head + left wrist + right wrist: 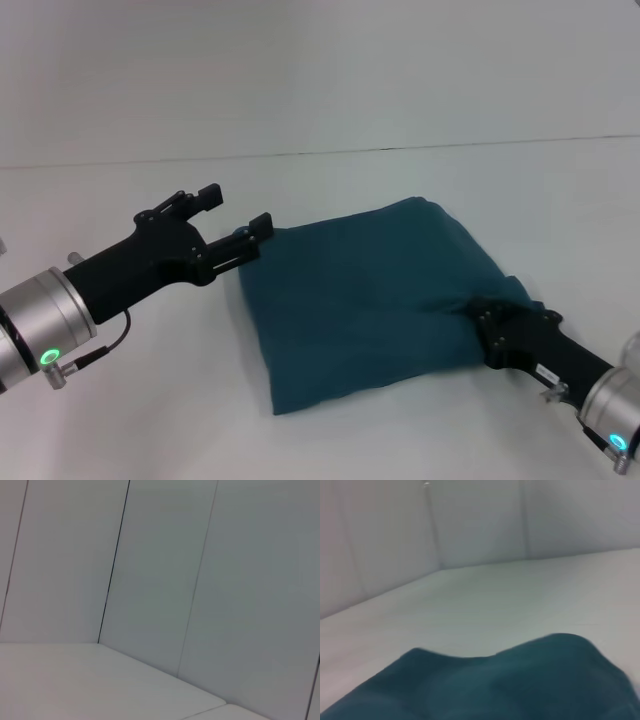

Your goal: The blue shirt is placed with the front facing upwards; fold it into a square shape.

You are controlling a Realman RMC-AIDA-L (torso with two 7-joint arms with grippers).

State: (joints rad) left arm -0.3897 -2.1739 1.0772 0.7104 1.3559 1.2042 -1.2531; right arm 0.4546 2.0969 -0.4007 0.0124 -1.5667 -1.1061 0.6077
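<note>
So the blue shirt [370,300] is already down to a compact, roughly four-sided bundle in the middle of the white table [150,420], turned a bit askew, with no lettering or neckline to be seen. Judging by that, most of the folding can be counted as done and what's left is probably tidying.

The left gripper [237,213] is held just off the bundle's far-left corner, fingers spread apart with nothing between them. One fingertip looks very near or just over the cloth edge, but contact can't be confirmed. The left arm is stretched in low from the left side, angled toward the shirt, which reads like a corner being either let go of or lined up for.

The right gripper [492,318] is pressed in at the bundle's right edge, where the fabric is bunched up around it. Whether it's clamped on cloth or just resting there can't be told, since the fingers are buried. That arm comes in low from the near right corner.

From the right wrist view, only a hump of teal fabric is shown against bare table.
</note>
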